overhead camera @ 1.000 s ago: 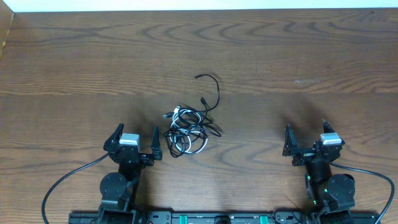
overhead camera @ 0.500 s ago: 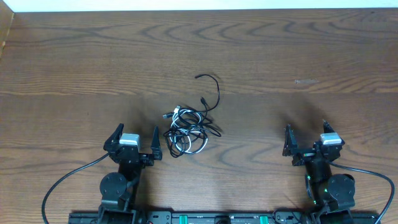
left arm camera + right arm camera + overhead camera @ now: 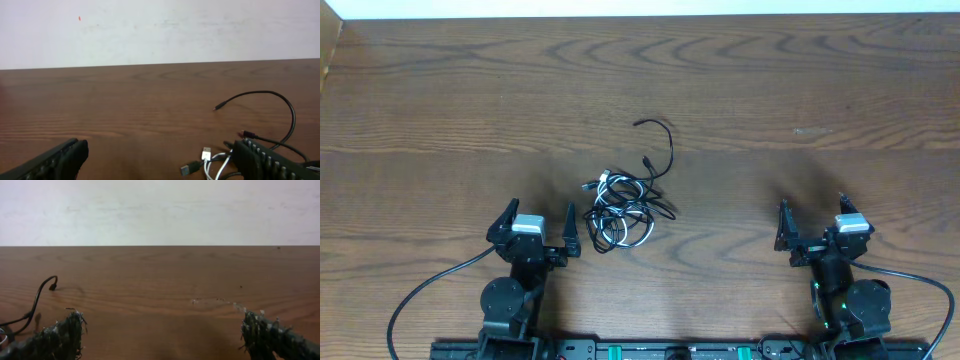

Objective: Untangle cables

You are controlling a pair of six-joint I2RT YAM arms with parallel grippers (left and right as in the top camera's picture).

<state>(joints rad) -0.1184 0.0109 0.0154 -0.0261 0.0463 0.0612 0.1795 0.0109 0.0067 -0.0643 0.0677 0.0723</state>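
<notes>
Cables (image 3: 620, 205): tangled heap, one black end straying out (nothing separated yet).
Left gripper (image 3: 537, 222): released, empty, just beside cables, placed for the first pick.
Right gripper (image 3: 812, 225): released, empty, well apart from cables.

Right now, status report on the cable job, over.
Left gripper open, empty. Right gripper open, empty. Cables tangled in one heap, untouched. Nothing in the way.

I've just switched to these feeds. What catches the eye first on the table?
The knot of thin black and white cables lies near the middle of the dark wooden table, just ahead and to the right of the left gripper. One loose black cable end arcs away from it toward the far side. Both grippers sit open and empty near the table's front edge, the right gripper well clear of the tangle.
</notes>
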